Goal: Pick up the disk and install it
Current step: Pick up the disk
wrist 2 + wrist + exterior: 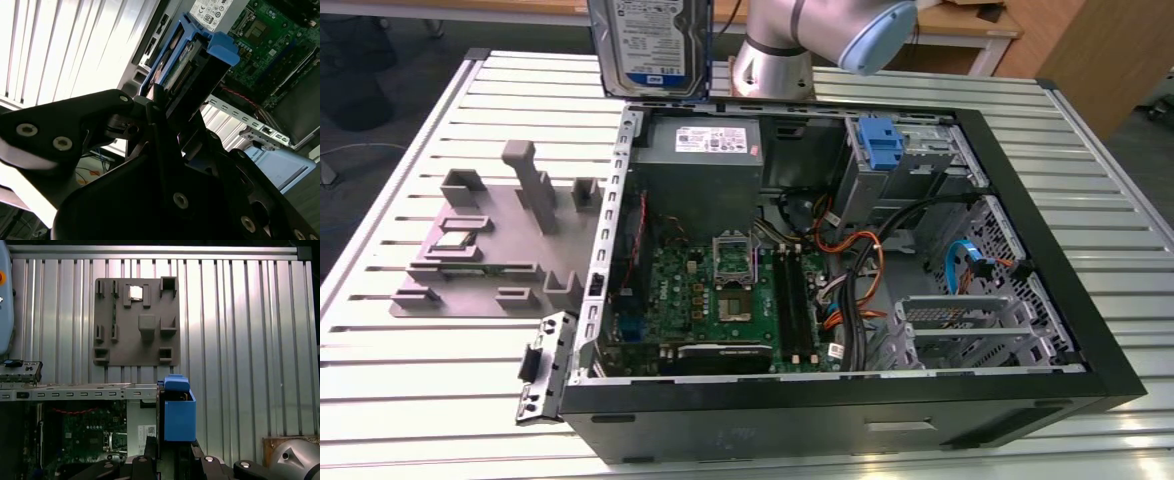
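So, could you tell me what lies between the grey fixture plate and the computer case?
In the first wrist view, just bare slatted table lies between the fixture plate and the computer case.

In the exterior view the case (854, 425) lies open on the tabletop (427, 400), taking the middle and right of the frame, with the motherboard (720, 290) inside its left half. A fixture (480, 250) sits on the tabletop just beside the case, at middle left. At top centre the disk (651, 45) hangs upright over the case's far left corner, the arm (787, 40) just right of it; in the second wrist view the gripper (175, 107) clamps it.
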`<state>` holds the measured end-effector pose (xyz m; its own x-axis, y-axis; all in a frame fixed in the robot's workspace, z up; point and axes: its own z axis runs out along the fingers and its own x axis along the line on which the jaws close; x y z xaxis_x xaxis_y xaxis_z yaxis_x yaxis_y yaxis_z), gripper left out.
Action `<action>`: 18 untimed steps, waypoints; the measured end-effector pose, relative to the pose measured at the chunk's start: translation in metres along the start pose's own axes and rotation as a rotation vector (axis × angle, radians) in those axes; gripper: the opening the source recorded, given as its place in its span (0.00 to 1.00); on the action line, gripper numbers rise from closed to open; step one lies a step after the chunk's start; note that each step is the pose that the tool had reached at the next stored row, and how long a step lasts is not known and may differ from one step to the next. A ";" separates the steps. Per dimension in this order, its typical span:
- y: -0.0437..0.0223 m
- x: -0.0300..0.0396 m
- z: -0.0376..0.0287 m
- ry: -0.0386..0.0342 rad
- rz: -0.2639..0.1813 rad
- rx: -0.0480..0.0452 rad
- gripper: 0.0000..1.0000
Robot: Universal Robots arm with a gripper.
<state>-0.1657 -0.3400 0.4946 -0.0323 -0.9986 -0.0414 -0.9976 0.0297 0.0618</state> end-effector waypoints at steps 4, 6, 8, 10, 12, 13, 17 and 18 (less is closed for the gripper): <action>-0.0052 -0.0001 -0.0002 0.0000 0.000 0.0001 0.35; -0.0080 -0.0002 -0.0004 0.0001 0.000 0.0000 0.35; -0.0114 -0.0004 -0.0005 0.0000 0.000 0.0000 0.35; -0.0154 -0.0005 -0.0007 0.0000 0.000 -0.0001 0.35; -0.0195 -0.0006 -0.0009 -0.0001 0.000 -0.0001 0.35; -0.0214 -0.0007 -0.0010 0.0000 0.000 -0.0003 0.35; -0.0293 -0.0009 -0.0013 0.0000 0.000 -0.0004 0.35; -0.0311 -0.0010 -0.0014 0.0000 0.000 -0.0004 0.35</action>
<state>-0.1346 -0.3400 0.4941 -0.0323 -0.9986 -0.0414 -0.9976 0.0297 0.0622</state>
